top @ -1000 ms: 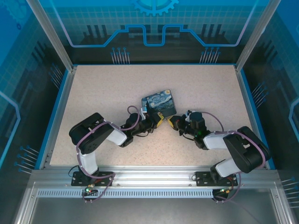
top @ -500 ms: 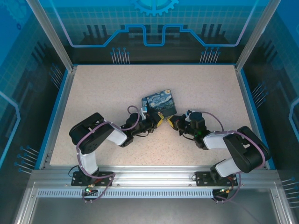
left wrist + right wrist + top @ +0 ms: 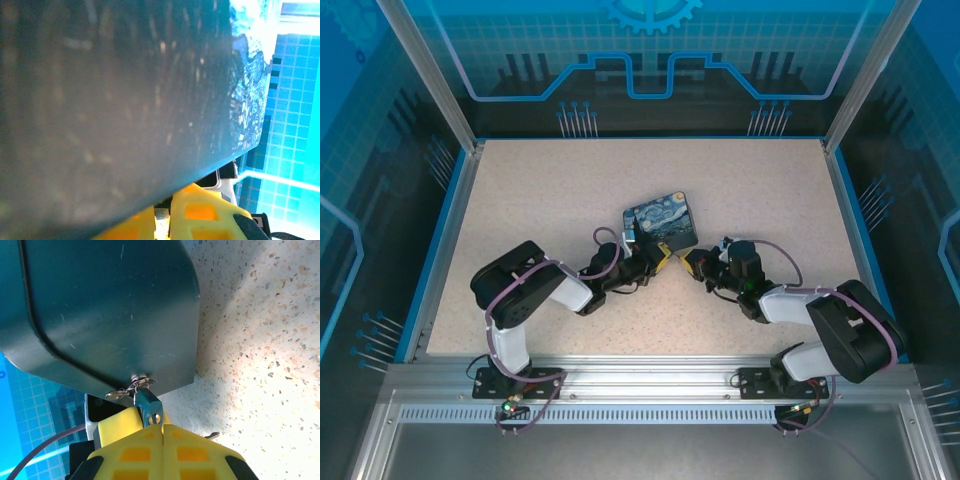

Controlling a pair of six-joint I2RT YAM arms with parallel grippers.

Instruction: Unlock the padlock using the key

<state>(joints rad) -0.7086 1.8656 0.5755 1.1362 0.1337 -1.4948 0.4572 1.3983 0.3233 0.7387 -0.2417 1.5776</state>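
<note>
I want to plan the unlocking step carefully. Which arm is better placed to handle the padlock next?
Right, I think. The right gripper is shut on the key at the padlock, which hangs at the edge of the box. The left gripper is close against the box, perhaps steadying it.

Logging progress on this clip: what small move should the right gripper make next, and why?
Probably ease the small grey metal key slightly further into the tiny blue padlock on the dark-blue box. The right gripper is shut on the key, whose tip sits right at the padlock; whether it is seated, I cannot tell.
</note>
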